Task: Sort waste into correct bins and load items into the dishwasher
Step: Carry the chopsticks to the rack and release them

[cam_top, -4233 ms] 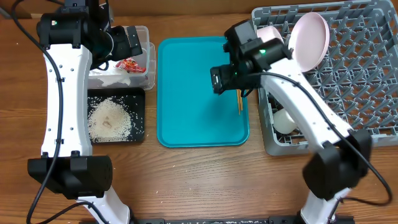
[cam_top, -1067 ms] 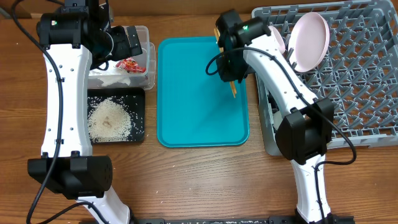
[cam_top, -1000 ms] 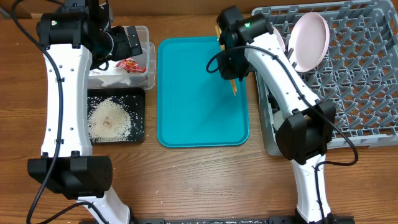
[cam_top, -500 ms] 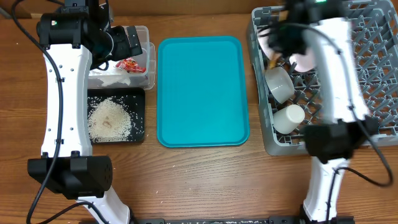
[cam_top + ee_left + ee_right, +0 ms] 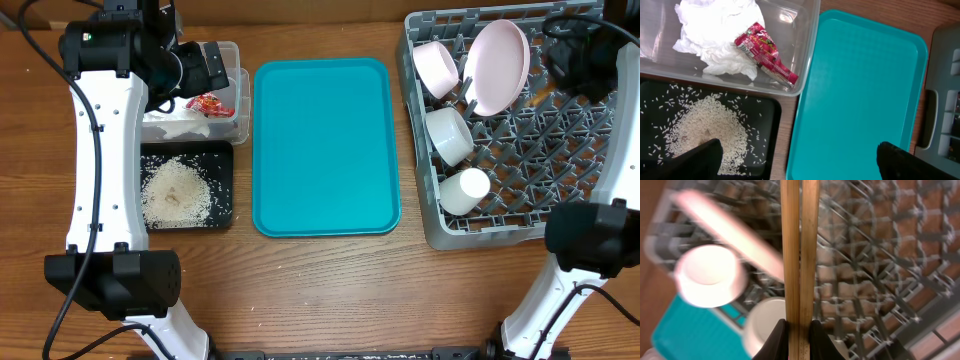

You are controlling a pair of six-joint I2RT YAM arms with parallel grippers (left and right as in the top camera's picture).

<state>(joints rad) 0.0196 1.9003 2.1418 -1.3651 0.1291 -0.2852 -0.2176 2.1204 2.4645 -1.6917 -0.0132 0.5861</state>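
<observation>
My right gripper [image 5: 800,332] is shut on two wooden chopsticks [image 5: 800,255], held side by side above the grey dishwasher rack [image 5: 560,160] near its back right. In the rack stand a pale plate [image 5: 497,65], a bowl [image 5: 436,68], a small white bowl [image 5: 450,135] and a white cup [image 5: 466,190]. My left gripper [image 5: 800,162] hangs open and empty over the clear tub. The crumpled napkin [image 5: 715,30] and red-and-white wrapper [image 5: 767,55] lie in the clear tub [image 5: 807,45]. Rice [image 5: 705,125] is heaped on the black tray.
The teal serving tray [image 5: 325,145] lies bare between the bins and the rack. Upright pegs cover the rack's floor. The left arm [image 5: 100,150] reaches along the table's left side, the right arm [image 5: 625,150] along the rack's right edge.
The right arm has swung from the teal tray's right edge across to the rack's back right, carrying the chopsticks. The left arm has not moved.
</observation>
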